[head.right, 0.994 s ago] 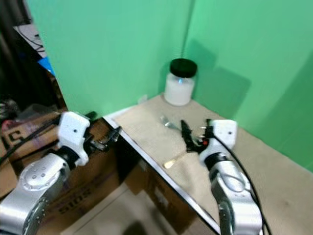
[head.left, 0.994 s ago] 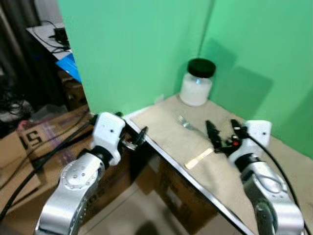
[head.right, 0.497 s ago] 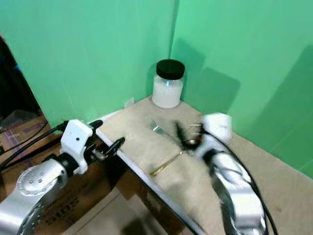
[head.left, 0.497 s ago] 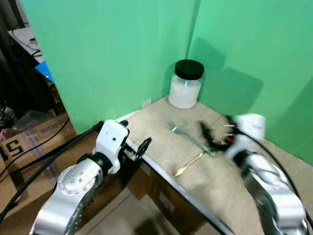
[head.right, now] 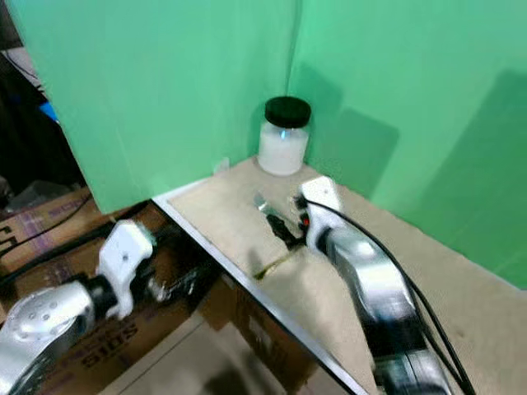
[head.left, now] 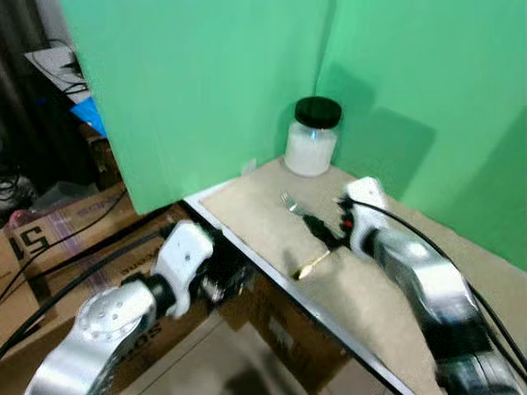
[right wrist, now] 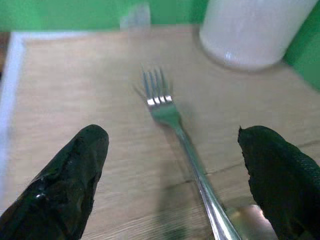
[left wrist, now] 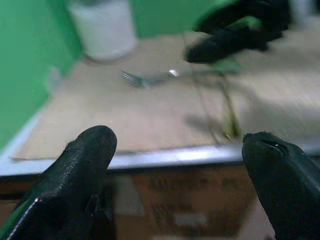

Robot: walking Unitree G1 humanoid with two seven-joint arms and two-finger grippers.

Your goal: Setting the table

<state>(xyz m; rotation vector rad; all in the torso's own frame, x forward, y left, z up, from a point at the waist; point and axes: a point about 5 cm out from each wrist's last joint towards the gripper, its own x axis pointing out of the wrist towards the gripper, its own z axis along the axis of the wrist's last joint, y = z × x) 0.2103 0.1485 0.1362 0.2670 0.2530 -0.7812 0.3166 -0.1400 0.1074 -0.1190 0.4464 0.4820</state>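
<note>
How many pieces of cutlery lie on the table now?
1 for certain: a silver fork on the table, tines toward the jar, lying between the open fingers of the right gripper. A gold piece lies near the table edge; it is too blurred to name.

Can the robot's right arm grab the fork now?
Probably yes. The right gripper hangs just over the fork with its fingers open either side, and nothing lies between them.
</note>
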